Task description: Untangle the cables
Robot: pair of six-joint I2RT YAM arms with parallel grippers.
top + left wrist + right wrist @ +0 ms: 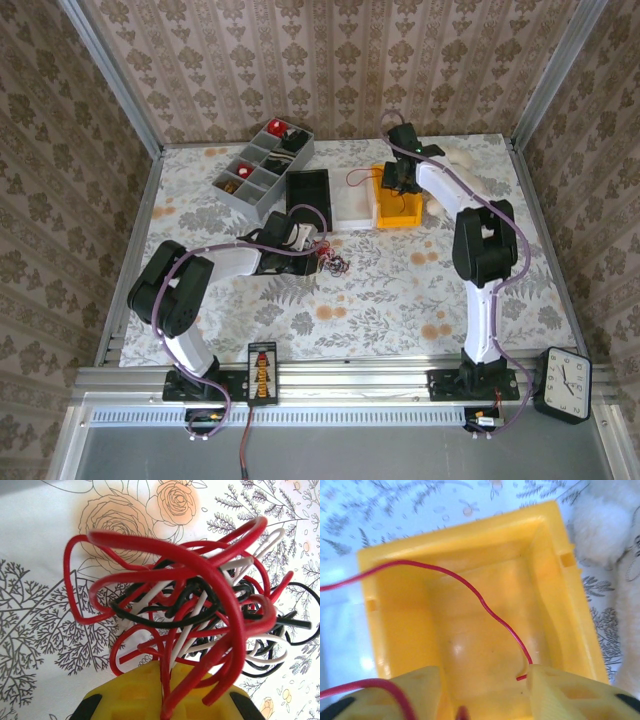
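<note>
A tangled bunch of red, black and white cables [200, 600] hangs close over the flowered tablecloth. My left gripper [172, 672] is shut on red and white strands of it, the yellow fingers [130, 690] pressed together. From above, that gripper [312, 246] sits at mid-table with the tangle [335, 265] just to the right of it. One thin red cable [485, 605] runs across the inside of a yellow bin [395, 630] and out over its left rim. My right gripper [485, 687] stands open above this bin, the cable's end beside its right finger [560, 690].
A grey divided tray [255, 170] sits at the back left. A black bin [308, 195] and a white bin [350, 212] stand left of the yellow bin [395, 212]. A white fluffy thing [600, 520] lies right of it. A clock [565, 385] rests at the near right.
</note>
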